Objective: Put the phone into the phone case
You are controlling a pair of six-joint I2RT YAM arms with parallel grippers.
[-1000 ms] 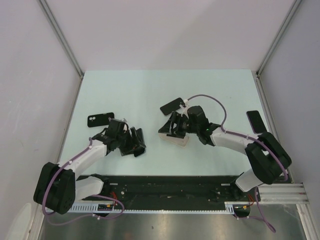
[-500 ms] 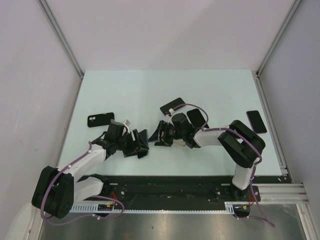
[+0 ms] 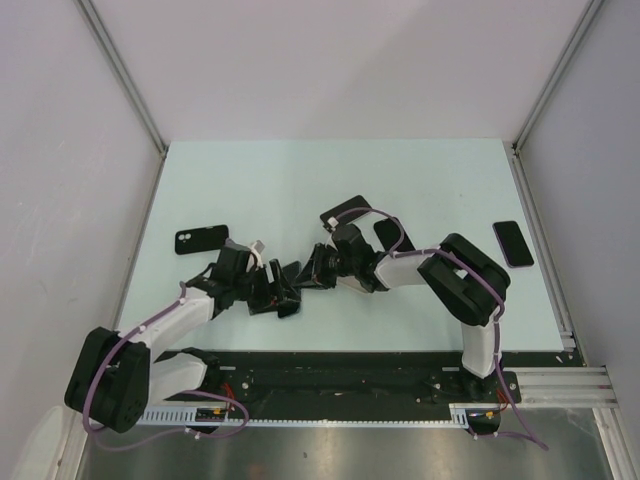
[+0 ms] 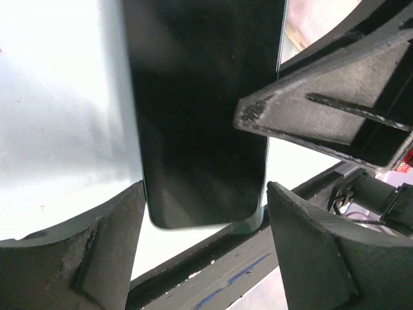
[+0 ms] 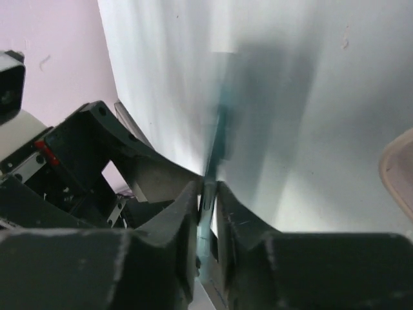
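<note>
Right wrist alone shows right gripper (image 5: 208, 190) pinching phone (image 5: 219, 135) edge; left gripper (image 4: 203, 188) holds phone across its width

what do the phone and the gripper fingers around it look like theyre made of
The phone shows a smooth glossy black face with soft reflections, likely glass; its thin teal rim could be plastic or painted metal. The left gripper's fingers are matte dark grey, grainy and rough-edged, probably 3D-printed plastic.
</note>
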